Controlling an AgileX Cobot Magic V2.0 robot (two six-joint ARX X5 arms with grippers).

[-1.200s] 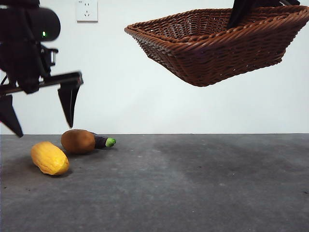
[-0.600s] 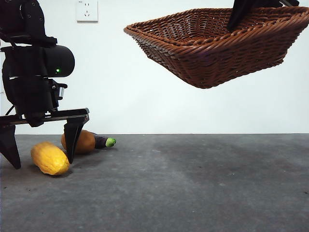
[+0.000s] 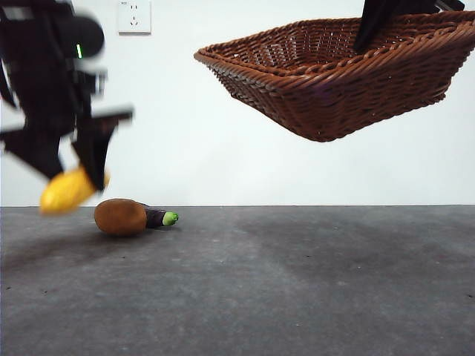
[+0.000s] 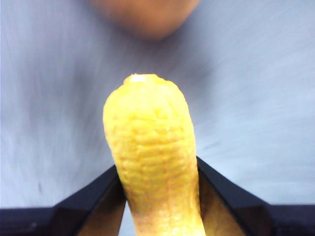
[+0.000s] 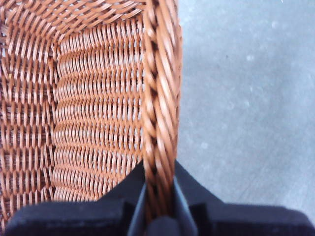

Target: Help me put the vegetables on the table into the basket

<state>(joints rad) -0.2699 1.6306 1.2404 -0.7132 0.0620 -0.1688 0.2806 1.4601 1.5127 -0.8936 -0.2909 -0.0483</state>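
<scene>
Left gripper [image 4: 160,196] of mine clamped the bumpy yellow corn cob [image 4: 152,152] above the speckled dark grey table [image 3: 297,282]; right gripper [image 5: 158,206] pinched the brown wicker basket [image 5: 160,98] aloft against a white wall [image 3: 223,148].

the left arm [image 3: 52,81] is a bulky black machine, blurred in the front view. a rounded, drum-shaped housing near its top carries one small green light. below it the body narrows to a flat crossbar with two black, wedge-shaped jaws pointing down. close up, the left gripper [image 4: 157,196] has smooth matte black jaws with angled inner faces. the right gripper [image 5: 158,196] has the same matte black finish, with sloped jaws rising from a broad flat base. in the front view the right arm [image 3: 386,18] is only a dark angular shape.
</scene>
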